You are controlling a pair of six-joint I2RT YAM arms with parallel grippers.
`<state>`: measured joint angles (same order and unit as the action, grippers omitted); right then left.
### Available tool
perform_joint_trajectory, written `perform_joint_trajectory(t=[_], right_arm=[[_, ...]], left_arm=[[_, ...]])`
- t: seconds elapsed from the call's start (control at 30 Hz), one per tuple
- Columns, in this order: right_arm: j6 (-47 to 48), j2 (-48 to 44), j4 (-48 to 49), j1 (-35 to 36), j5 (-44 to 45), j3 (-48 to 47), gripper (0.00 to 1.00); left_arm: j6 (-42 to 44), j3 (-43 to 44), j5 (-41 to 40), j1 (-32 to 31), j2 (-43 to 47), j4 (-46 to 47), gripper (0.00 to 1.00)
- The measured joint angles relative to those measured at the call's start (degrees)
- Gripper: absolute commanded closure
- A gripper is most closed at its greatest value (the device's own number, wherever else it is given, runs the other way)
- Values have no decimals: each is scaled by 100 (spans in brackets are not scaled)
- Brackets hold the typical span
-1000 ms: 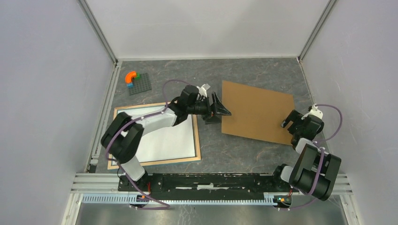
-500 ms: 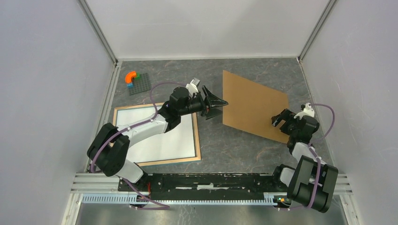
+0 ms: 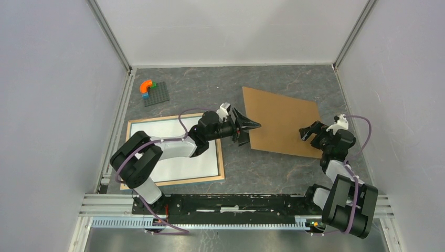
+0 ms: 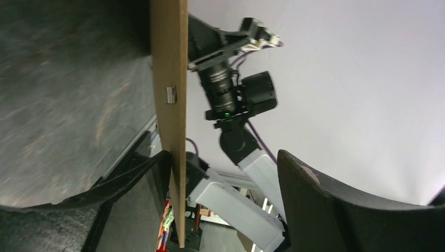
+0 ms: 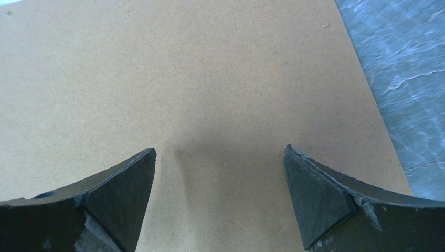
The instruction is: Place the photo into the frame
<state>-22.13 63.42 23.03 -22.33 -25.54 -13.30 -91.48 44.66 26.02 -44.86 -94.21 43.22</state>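
Note:
The frame (image 3: 221,160) lies flat at the left, light wood side up, and a plain white surface fills it. No balloon picture of the photo shows in any view. The brown backing board (image 3: 283,121) lies right of centre. My left gripper (image 3: 251,127) is open at the board's left edge. In the left wrist view (image 4: 224,153) the board's edge (image 4: 170,63) stands between the fingers, close to one finger (image 4: 131,178). My right gripper (image 3: 309,132) is open and empty over the board's right part, with bare board (image 5: 210,79) below its fingers (image 5: 220,149).
A dark grey stud plate (image 3: 156,94) with an orange curved piece (image 3: 146,85) sits at the back left. Grey walls with metal rails close in the table on three sides. The right arm (image 4: 231,94) shows behind the board in the left wrist view.
The left gripper swung back and then returned to the board's left edge. The board shifted and turned slightly. The right gripper moved left, further over the board.

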Motion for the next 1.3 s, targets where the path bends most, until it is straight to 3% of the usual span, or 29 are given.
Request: perform_joint_trajectory(t=[0.1, 0.27, 0.4, 0.53, 0.63, 0.97, 1.13, 1.3], right_arm=[[-9, 44, -79, 105, -122, 0, 3], [-63, 37, -70, 483, -186, 63, 3], [-122, -15, -83, 667, -149, 68, 3], [-114, -225, -299, 898, -46, 66, 2], [11, -422, -625, 1204, 181, -17, 2], [553, -809, -2841, 2813, 1604, -1143, 2], [557, -780, -4072, 3289, 2457, -2153, 2], [391, -166, -5036, 4072, 3193, -4054, 2]], left_arm=[[125, -361, -94, 81, 251, -413, 19], [514, -601, -240, 321, 658, -1126, 33], [898, -549, -372, 363, 743, -1620, 58], [1497, -271, -678, 358, 922, -2712, 85], [1967, 11, -920, 361, 1152, -3453, 97], [3508, 916, -1445, 468, 2208, -5672, 98], [4736, 2439, -1954, 468, 2494, -7364, 98], [5768, 3742, -2522, 417, 2608, -8360, 98]])
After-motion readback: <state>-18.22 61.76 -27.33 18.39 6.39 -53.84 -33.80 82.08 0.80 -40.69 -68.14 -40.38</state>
